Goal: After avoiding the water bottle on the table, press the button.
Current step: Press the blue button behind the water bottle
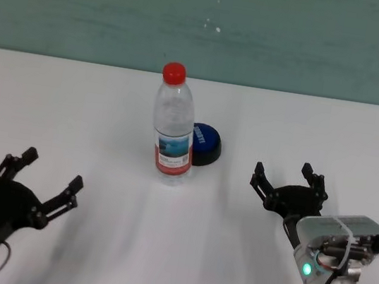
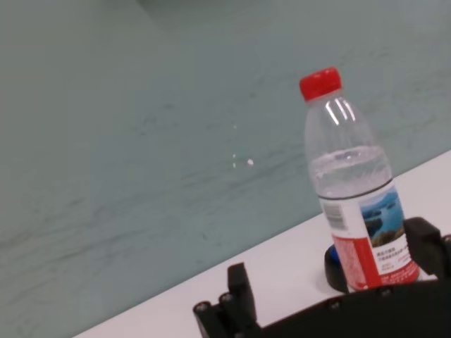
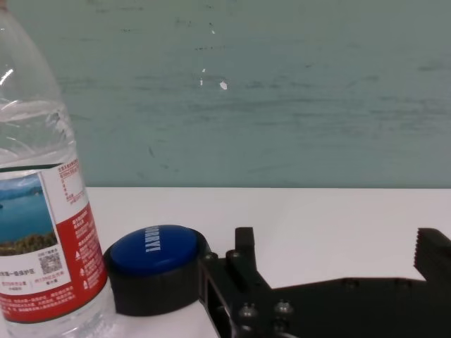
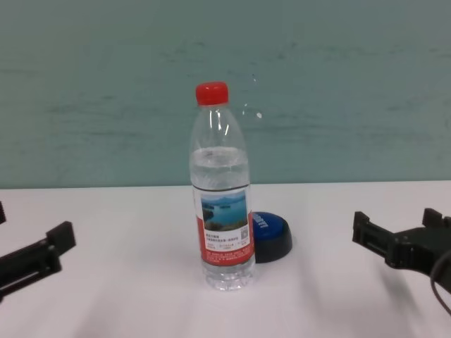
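Teal-green wall (image 1: 88,5) running across the back in the head view, filling everything behind the far edge. Surface looking streaky, with faint darker horizontal smudges showing. A few small white specks (image 1: 218,28) sitting on it, one bigger, a couple tinier just beside it. Same wall (image 4: 352,84) filling the upper half of the chest view, specks (image 4: 258,115) showing there too. Wall (image 3: 317,91) also taking up most of both wrist views.
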Motion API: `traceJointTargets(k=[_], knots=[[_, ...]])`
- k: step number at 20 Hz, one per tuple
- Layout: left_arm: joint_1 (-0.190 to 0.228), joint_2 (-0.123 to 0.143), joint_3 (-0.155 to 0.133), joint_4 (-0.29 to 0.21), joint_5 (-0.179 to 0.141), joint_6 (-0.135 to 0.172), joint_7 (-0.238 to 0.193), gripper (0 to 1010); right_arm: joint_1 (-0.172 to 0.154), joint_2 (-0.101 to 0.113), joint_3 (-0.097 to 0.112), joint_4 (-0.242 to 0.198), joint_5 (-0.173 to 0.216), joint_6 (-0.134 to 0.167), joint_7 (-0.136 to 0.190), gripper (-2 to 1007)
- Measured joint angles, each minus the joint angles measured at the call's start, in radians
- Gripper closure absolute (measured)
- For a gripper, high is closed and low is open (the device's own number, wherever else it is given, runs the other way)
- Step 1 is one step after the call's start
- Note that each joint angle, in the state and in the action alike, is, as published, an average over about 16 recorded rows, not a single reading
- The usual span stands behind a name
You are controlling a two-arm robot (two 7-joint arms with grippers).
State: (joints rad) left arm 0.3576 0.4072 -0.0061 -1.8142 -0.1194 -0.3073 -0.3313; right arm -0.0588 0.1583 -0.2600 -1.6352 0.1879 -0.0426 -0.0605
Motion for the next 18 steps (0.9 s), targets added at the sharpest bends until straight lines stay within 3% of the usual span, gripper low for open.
traceJointTargets(k=[9, 18], knots=[[-0.089, 0.053, -0.015, 0.089, -0.075, -0.004, -0.074, 10, 0.000, 0.000, 0.000, 0.000, 0.000, 0.000, 0.000, 1], [-0.246, 0.078, 0.038, 0.229, -0.109, 0.001, -0.126, 10, 0.000, 0.000, 0.000, 0.000, 0.000, 0.000, 0.000, 1]])
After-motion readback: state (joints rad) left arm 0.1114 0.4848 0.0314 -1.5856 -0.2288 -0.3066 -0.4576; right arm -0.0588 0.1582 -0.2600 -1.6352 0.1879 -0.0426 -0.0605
